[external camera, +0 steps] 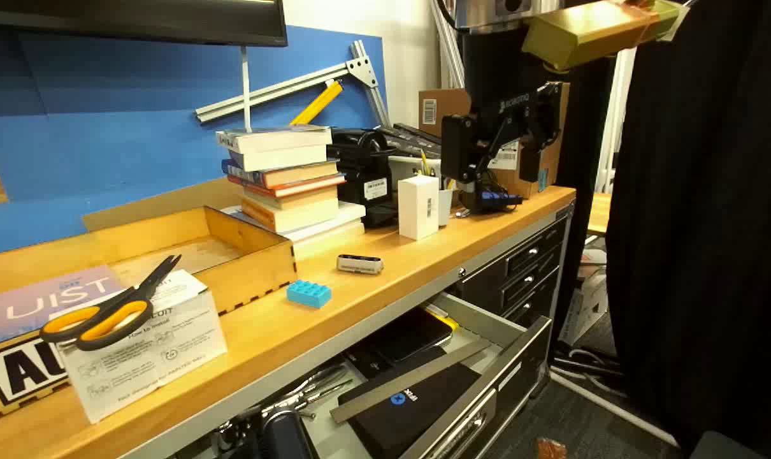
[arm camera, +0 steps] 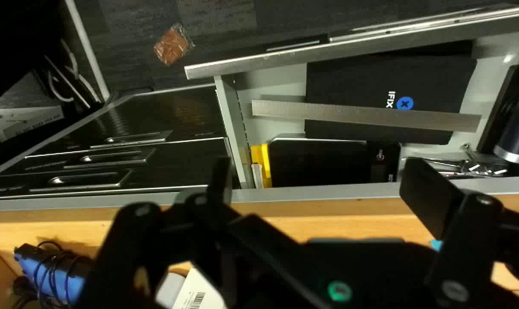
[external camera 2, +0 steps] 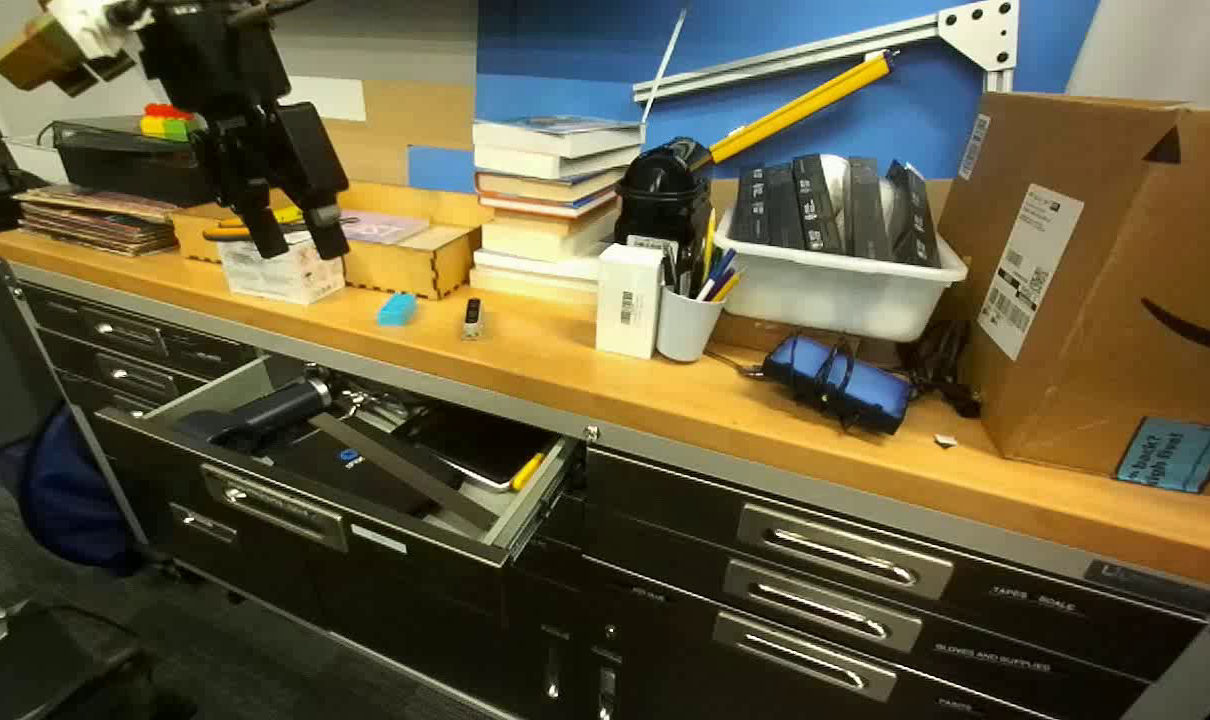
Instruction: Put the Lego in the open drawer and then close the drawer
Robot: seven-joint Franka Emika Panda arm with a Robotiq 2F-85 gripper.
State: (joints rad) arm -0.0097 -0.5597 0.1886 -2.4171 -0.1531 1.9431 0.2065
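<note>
The Lego [external camera: 308,293], a small light-blue brick, lies on the wooden bench near its front edge. It also shows in an exterior view [external camera 2: 397,309]. In the wrist view only a blue sliver of it [arm camera: 436,245] shows beside the right-hand finger. The drawer [external camera 2: 415,560] is pulled out below the bench; its front also shows in an exterior view [external camera: 526,360] and in the wrist view [arm camera: 285,60]. My gripper [external camera: 497,172] is open and empty, raised above bench level and apart from the Lego. Its fingers [arm camera: 319,180] are wide apart in the wrist view.
The drawer holds a black iFixit case [arm camera: 392,77], a steel ruler [arm camera: 362,115] and tools. Near the Lego are a small dark grey block [external camera: 359,264], a wooden tray [external camera: 258,268] and a white box with scissors [external camera: 162,357]. Books [external camera: 290,191] and a white upright box [external camera: 418,207] stand behind.
</note>
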